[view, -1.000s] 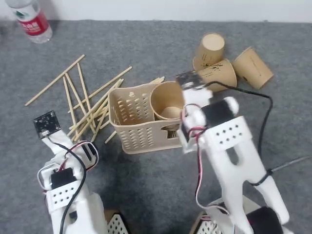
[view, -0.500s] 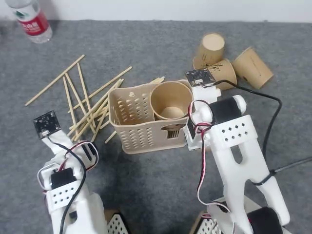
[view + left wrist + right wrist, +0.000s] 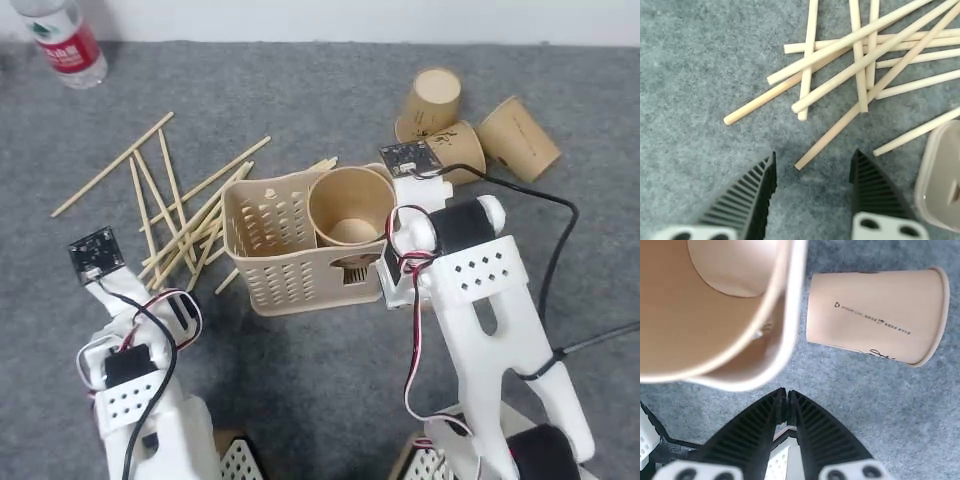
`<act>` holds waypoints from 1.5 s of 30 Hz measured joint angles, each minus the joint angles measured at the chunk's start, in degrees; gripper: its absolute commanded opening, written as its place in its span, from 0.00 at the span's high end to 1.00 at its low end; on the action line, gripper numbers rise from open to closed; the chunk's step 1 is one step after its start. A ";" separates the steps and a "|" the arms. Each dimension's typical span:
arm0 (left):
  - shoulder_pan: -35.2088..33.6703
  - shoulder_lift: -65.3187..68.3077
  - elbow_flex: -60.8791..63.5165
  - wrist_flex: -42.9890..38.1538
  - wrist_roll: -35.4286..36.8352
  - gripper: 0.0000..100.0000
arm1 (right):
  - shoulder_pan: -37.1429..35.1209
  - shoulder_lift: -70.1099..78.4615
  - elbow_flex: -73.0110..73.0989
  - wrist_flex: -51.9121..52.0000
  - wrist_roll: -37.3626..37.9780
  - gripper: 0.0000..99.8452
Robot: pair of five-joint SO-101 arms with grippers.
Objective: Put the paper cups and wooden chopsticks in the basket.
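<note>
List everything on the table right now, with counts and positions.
upright tan paper cup: one, tan, inside the basket's right half.
loose tan paper cups: four, tan, on the mat, three beyond the basket, right side, and one just right of the basket.
round wooden chopsticks: many, pale wood, scattered mostly left of the basket.
beige perforated plastic basket: one, beige, mid-table.
clear plastic bottle with red label: one, far left corner.
grey felt mat: one, grey, covering the table.
left tool: black, open, over chopstick ends.
right tool: black, shut, beside the basket.
</note>
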 measured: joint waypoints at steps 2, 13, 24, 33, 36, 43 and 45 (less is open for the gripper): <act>0.00 0.00 0.00 0.00 0.00 0.77 | 0.00 0.00 0.00 0.00 0.00 0.99; 0.00 0.00 0.00 0.00 0.00 0.79 | 3.78 0.00 -0.35 0.00 0.00 0.99; 0.00 0.00 0.00 0.00 0.00 0.83 | 11.96 0.00 -5.80 0.00 11.34 0.99; 0.00 0.00 0.00 0.00 0.00 0.83 | 23.30 0.18 -10.99 0.00 31.30 0.99; 0.00 0.00 0.00 0.00 0.00 0.83 | 26.11 0.18 -8.53 -1.23 33.85 0.99; 0.00 0.00 0.00 0.00 0.00 0.83 | 28.04 0.18 1.58 -9.05 32.97 0.91; 0.00 0.00 0.00 0.00 0.00 0.83 | 28.22 0.18 3.43 -10.99 31.65 0.82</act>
